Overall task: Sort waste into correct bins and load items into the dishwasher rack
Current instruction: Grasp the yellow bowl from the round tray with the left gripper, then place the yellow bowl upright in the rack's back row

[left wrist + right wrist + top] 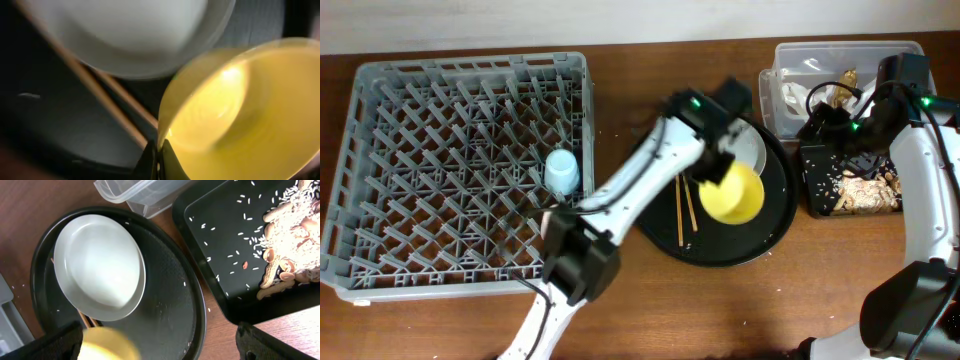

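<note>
Left jaws closed on the rim of the yellow round bowl [240, 110], a thin one-edge pinch. The bowl hangs tilted just ahead of them, over the large round black tray [775, 235]. Below the jaws are the pair of thin wooden chopsticks [100, 95] and the wide pale grey-white plate-bowl [100, 265]. Right jaws spread wide, empty, above the edge of the shallow black rectangular tray [215, 255] holding beige food scraps [285, 255]. Risk: the edge grip lets the bowl pivot or slip on a fast swing and drop onto plate-bowl or chopsticks. The large grey pegged plastic dishwasher rack [450, 160] is well off from the left jaws. The small light-blue cup [561, 170] stands at its near side, easy to clip on entry.
</note>
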You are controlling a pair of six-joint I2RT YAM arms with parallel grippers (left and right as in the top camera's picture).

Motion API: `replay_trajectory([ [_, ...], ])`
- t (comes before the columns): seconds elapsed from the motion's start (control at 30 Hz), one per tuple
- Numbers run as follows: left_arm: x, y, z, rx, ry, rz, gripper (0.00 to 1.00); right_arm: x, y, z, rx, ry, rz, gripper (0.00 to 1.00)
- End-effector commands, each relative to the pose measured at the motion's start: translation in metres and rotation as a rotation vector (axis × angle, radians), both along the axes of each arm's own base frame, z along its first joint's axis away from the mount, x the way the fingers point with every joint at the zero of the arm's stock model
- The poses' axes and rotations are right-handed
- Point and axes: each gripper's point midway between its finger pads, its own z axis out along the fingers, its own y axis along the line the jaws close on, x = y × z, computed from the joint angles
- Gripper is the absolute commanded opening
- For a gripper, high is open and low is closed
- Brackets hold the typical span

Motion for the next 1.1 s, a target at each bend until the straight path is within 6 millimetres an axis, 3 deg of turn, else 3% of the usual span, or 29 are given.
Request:
replay_trajectory([
  [0.0,0.072,0.046,0.107,-0.025,-0.329,0.146,0.0,0.004,0.0,0.005,-0.001,-0.015,0.007,0.99],
  [0.03,0.093,0.082,0.135,0.042,-0.445,0.223,0.0,0.004,0.0,0.005,-0.001,-0.015,0.007,0.98],
  [0.07,0.107,0.112,0.15,0.117,-0.526,0.284,0.0,0.004,0.0,0.005,-0.001,-0.015,0.007,0.98],
  [0.1,0.117,0.134,0.158,0.188,-0.583,0.33,0.0,0.004,0.0,0.005,-0.001,-0.015,0.007,0.98],
  [0.17,0.141,0.209,0.182,0.45,-0.748,0.501,0.0,0.004,0.0,0.005,-0.001,-0.015,0.007,0.98],
  [0.2,0.145,0.236,0.192,0.525,-0.802,0.597,0.0,0.004,0.0,0.005,-0.001,-0.015,0.007,0.98],
  [0.27,0.151,0.281,0.202,0.609,-0.858,0.755,0.0,0.004,0.0,0.005,-0.001,-0.015,0.007,0.98],
  [0.3,0.154,0.303,0.198,0.634,-0.854,0.833,0.0,0.004,0.0,0.005,-0.001,-0.015,0.007,0.98],
  [0.37,0.158,0.329,0.187,0.658,-0.849,0.932,0.0,0.004,0.0,0.005,-0.001,-0.015,0.007,0.98],
  [0.5,0.176,0.349,0.158,0.858,-0.953,0.952,0.0,0.004,0.0,0.005,-0.001,-0.015,0.007,0.98],
  [0.6,0.183,0.345,0.128,0.875,-0.957,0.94,0.0,0.004,0.0,0.005,-0.001,-0.015,0.007,0.98],
  [0.73,0.177,0.34,0.092,0.891,-0.881,0.882,0.0,0.004,0.0,0.005,-0.001,-0.015,0.007,0.98],
  [0.87,0.175,0.32,0.07,0.79,-0.793,0.848,0.0,0.004,0.0,0.005,-0.001,-0.015,0.007,0.98],
  [0.97,0.173,0.296,0.068,0.763,-0.798,0.806,0.0,0.004,0.0,0.005,-0.001,-0.015,0.007,0.98],
  [1.07,0.171,0.285,0.067,0.748,-0.798,0.787,0.0,0.004,0.0,0.005,-0.001,-0.015,0.007,0.98],
])
